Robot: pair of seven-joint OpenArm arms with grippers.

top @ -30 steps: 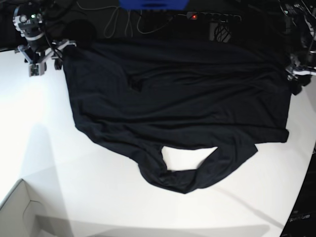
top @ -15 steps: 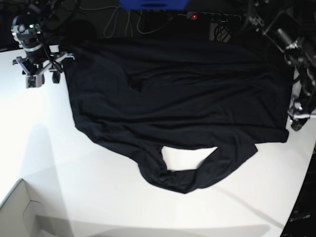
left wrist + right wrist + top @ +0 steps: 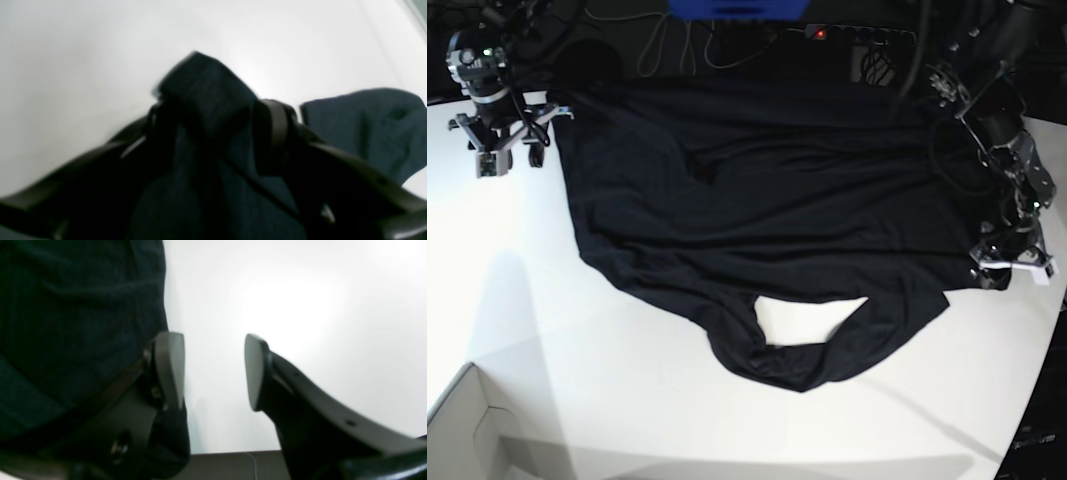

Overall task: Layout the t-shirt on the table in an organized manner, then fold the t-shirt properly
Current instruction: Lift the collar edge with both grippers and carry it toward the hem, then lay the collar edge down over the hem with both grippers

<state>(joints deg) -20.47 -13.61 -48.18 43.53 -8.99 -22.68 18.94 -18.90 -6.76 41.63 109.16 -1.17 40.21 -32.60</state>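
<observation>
White tabletop, the table, carries the t-shirt, spread wide but wrinkled, its near edge bunched in a loop; laying out looks unfinished and folding not begun. Bare surface lies in front and to the left. Left gripper at the shirt's corner appears part open over cloth, though blurred. Right gripper hangs open and empty beside the shirt's edge.

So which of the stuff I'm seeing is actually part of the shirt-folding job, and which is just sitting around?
Part of the job:
- black t-shirt, spread out, still wrinkly
- white table under it
- left gripper, with shirt fabric between its fingers
- right gripper, open over bare table beside the shirt's edge

Just lying about:
- white box corner
- cables and a power strip behind the table
</observation>
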